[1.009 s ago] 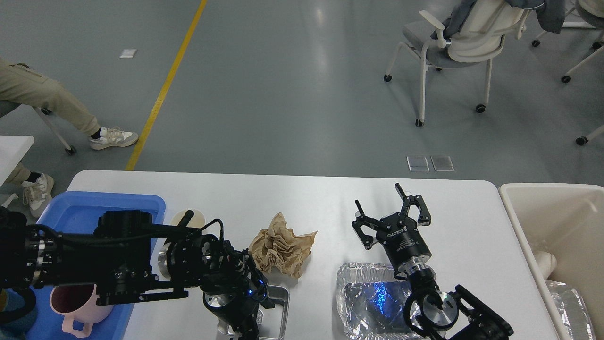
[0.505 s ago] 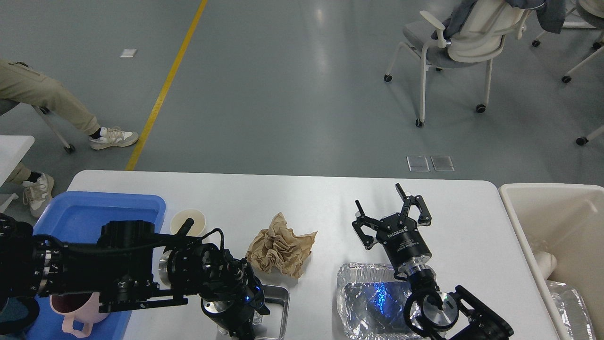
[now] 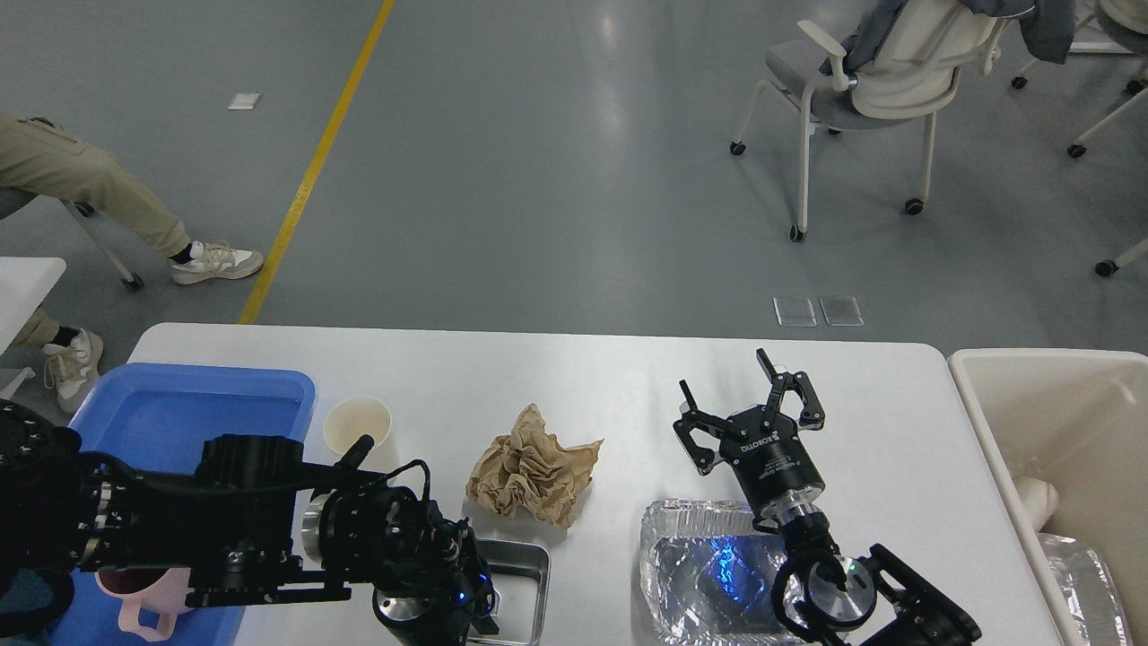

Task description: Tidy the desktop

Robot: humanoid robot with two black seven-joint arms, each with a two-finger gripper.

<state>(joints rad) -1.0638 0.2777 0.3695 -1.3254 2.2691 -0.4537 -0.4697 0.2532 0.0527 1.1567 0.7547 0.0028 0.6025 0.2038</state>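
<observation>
Right tool (image 3: 747,405) spread wide above table (image 3: 610,377), beyond foil tray (image 3: 708,574). Left tool (image 3: 466,601) dark by steel tray (image 3: 525,574); grip state unclear.

one paper cup (image 3: 357,424), one crumpled paper (image 3: 533,467), three trays (image 3: 525,574)

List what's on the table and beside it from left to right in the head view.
Blue tray → paper cup → steel tray → crumpled brown paper → foil tray → beige bin.
</observation>
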